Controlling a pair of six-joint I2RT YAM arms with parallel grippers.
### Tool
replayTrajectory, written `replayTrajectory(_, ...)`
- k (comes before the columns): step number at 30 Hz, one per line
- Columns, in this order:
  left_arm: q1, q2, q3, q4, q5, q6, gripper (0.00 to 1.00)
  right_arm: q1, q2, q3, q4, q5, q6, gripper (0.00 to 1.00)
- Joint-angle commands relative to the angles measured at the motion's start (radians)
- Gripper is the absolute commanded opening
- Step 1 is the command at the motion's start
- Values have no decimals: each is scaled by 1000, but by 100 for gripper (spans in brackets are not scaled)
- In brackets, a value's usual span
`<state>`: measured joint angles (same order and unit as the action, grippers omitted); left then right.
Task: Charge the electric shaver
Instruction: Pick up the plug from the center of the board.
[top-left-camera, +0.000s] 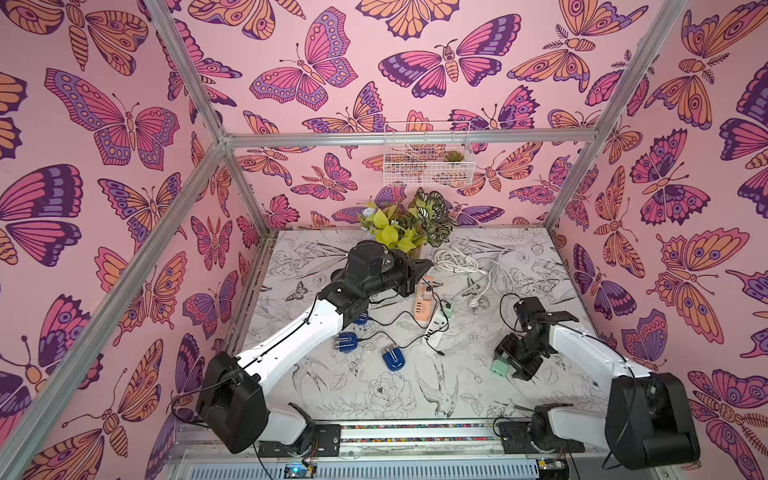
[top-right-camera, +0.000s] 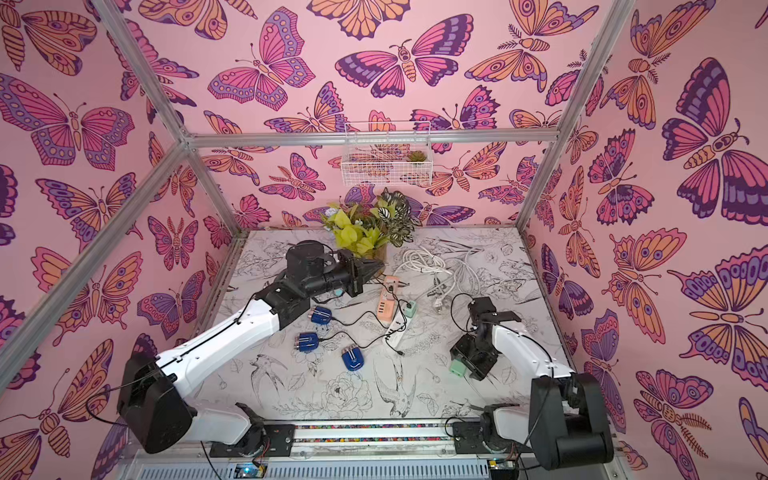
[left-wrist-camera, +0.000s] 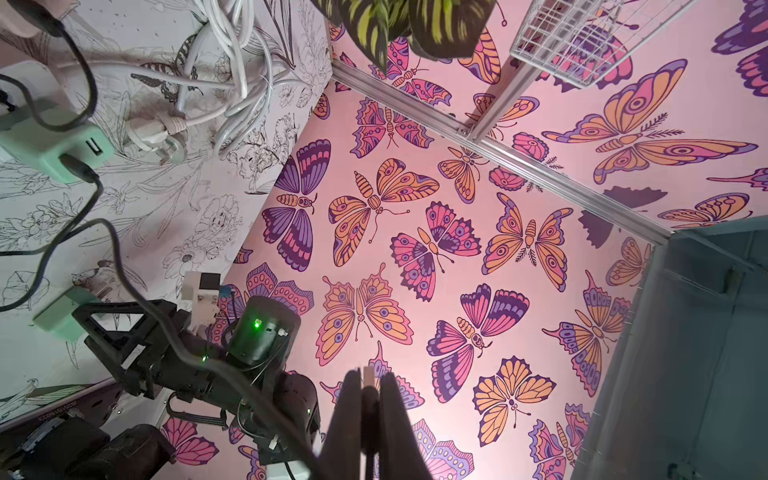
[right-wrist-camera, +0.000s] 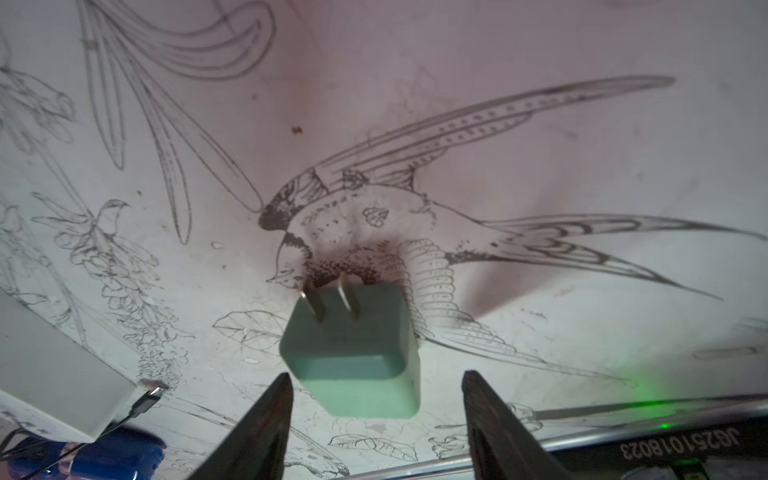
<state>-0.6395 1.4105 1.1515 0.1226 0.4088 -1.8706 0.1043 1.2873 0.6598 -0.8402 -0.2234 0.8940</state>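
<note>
Shavers (top-left-camera: 348, 341), three blue ones, are lying mid-table in both top views, and we are seeing one of them half hidden under the left arm (top-left-camera: 291, 336). Black cords (top-left-camera: 386, 322) are running among them toward an orange power strip (top-left-camera: 426, 300) and a white power strip (top-left-camera: 436, 329) just beside it. Behind these, a tangle of white cords (top-left-camera: 455, 257) and a potted plant (top-left-camera: 407, 226) are crowding the far side of the table (top-left-camera: 374, 399). The left gripper (top-left-camera: 428, 264) is hanging above the orange strip. The right gripper (top-left-camera: 508, 356) is sitting low over a green adapter (top-left-camera: 500, 368), well apart from the shavers.

In the left wrist view we are looking along that gripper's fingers (left-wrist-camera: 353, 415), which are pressed together; a second green adapter (left-wrist-camera: 50, 145) with a black cable in it is lying near the white cords.

In the right wrist view the fingers (right-wrist-camera: 266, 424) are standing apart, and the green adapter (right-wrist-camera: 353, 357) is lying just ahead of them, prongs pointing away. We cannot tell whether either finger is touching it. A corner of the white strip, a loose cord tip (right-wrist-camera: 151, 392) and one shaver (right-wrist-camera: 91, 457) are showing at the edge.
</note>
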Motion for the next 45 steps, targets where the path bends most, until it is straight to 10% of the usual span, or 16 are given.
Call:
replayTrajectory(1,8,13,11,2,23,3,0,-5,47,-14,51,-2,-52,65)
replayTrajectory(24,8,17,13,0,12,7,0,-5,80,-23,71,6,9,53)
replayTrajectory(33,8,21,45,37,9,24,0,-5,-7,4,69,-22,123,0)
replayTrajectory(45,14,-22,127,61,-21,158,0,-5,-156,147,3,6,171,0)
